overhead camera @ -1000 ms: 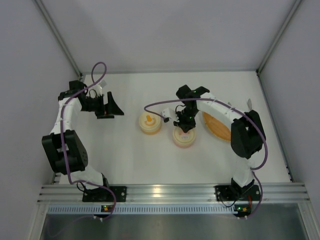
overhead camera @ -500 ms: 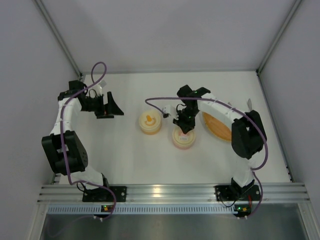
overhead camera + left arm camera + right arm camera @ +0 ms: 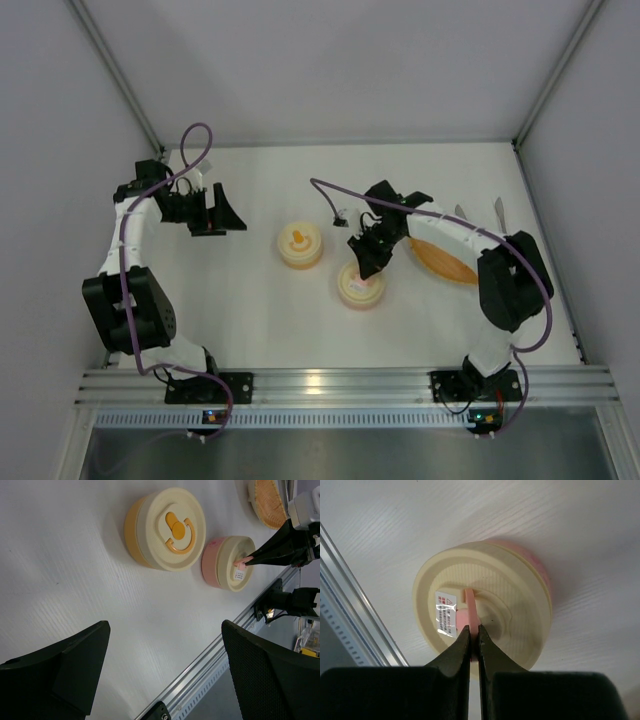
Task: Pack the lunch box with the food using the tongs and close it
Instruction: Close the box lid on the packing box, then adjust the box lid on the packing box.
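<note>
Right jaws clench the pink tab (image 3: 468, 607) on the pink lunch box (image 3: 361, 287) lid, near the worktop's (image 3: 250, 300) front; left jaws hang released, well apart. We judge packing barely begun: it and the yellow box (image 3: 300, 244) sit lidded, no food shows, and what look like the grey tongs (image 3: 497, 209) lie untouched beside the orange tray (image 3: 445, 262).

We see a white desk (image 3: 260, 310) with a fine ridged grain. One round box (image 3: 131, 525) has an orange-yellow wall, and its lid (image 3: 150, 540) is cream with an orange knob and a curved orange mark (image 3: 177, 530). The other round box (image 3: 209, 565) is pink under a cream lid (image 3: 505, 580) ringed with fine ribs. Its tab (image 3: 468, 600) is pink, and its white label (image 3: 446, 614) carries red and black print. The tray (image 3: 440, 262) is orange with a finely lined floor. The left claw (image 3: 162, 630) and right claw (image 3: 474, 629) are black, the left one faintly dotted. The arms (image 3: 450, 232) are white and black, and the cables (image 3: 200, 140) are purple.
</note>
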Controlling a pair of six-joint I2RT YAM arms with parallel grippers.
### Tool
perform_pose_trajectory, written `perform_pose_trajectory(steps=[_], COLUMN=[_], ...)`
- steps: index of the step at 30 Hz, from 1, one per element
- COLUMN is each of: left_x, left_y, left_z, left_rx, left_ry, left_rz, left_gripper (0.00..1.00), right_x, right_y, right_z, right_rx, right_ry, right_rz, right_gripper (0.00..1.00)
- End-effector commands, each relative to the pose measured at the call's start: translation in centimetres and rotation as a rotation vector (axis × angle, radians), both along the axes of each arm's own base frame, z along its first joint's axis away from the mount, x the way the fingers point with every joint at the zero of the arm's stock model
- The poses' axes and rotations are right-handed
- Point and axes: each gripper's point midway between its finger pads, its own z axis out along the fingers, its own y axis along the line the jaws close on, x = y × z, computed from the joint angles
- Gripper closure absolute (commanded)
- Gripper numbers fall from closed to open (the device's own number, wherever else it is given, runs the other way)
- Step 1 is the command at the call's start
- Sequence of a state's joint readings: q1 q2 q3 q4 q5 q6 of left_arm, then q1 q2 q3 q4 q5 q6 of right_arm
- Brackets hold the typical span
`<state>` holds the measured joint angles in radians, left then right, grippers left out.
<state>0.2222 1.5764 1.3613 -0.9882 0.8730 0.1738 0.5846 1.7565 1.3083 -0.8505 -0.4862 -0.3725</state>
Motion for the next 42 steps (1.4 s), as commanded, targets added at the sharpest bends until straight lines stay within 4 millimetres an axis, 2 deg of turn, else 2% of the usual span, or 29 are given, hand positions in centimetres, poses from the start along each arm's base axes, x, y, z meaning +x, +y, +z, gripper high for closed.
perform_pose_trajectory(steps=[1,6,11,16,23,26,29,31,33,38,41,42], left_x=[-0.1,-0.1,-0.2,-0.3,-0.8,-0.8,-0.8,-0.8,-0.7,-0.8,-0.8,-0.7], left_y=[0.1,0.2,0.0,0.0,-0.2,-0.2,-0.2,-0.1,-0.1,-0.2,-0.2,-0.1], left_z=[1.2,1.2,1.3,1.4,1.7,1.9,1.9,1.8,1.9,1.9,1.9,1.9], left_rx=[0.003,0.008,0.001,0.0,-0.012,-0.009,-0.002,-0.001,-0.001,0.001,0.001,0.001], left_ry=[-0.057,-0.059,-0.057,-0.062,-0.066,-0.071,-0.076,-0.073,-0.078,-0.081,-0.082,-0.082], left_rz=[-0.002,-0.004,-0.011,-0.015,-0.03,-0.031,-0.03,-0.025,-0.022,-0.021,-0.022,-0.021], left_gripper=[0.02,0.02,0.02,0.02,0.02,0.02,0.02,0.02,0.02,0.02,0.02,0.02], right_x=[-1.3,-1.5,-1.6,-1.4,-0.5,0.2,1.3,2.1,2.9,4.0,3.1,2.3], right_y=[-0.5,-0.4,-0.3,-0.3,0.1,0.2,0.3,0.3,0.2,0.4,1.2,1.8], right_z=[-4.1,-4.5,-4.1,-3.1,-0.3,1.0,2.2,3.0,3.5,5.4,6.7,7.2], right_rx=[-0.057,-0.049,-0.037,-0.027,0.022,0.026,0.024,0.019,0.011,0.032,0.098,0.143], right_ry=[0.094,0.1,0.102,0.091,0.053,0.016,-0.032,-0.069,-0.1,-0.182,-0.16,-0.129], right_rz=[-0.094,-0.085,-0.06,-0.046,-0.015,-0.003,-0.004,-0.003,-0.004,0.017,0.053,0.076], right_gripper=[1.0,1.0,0.86,0.73,0.63,0.52,0.37,0.23,0.14,0.15,0.21,0.3])
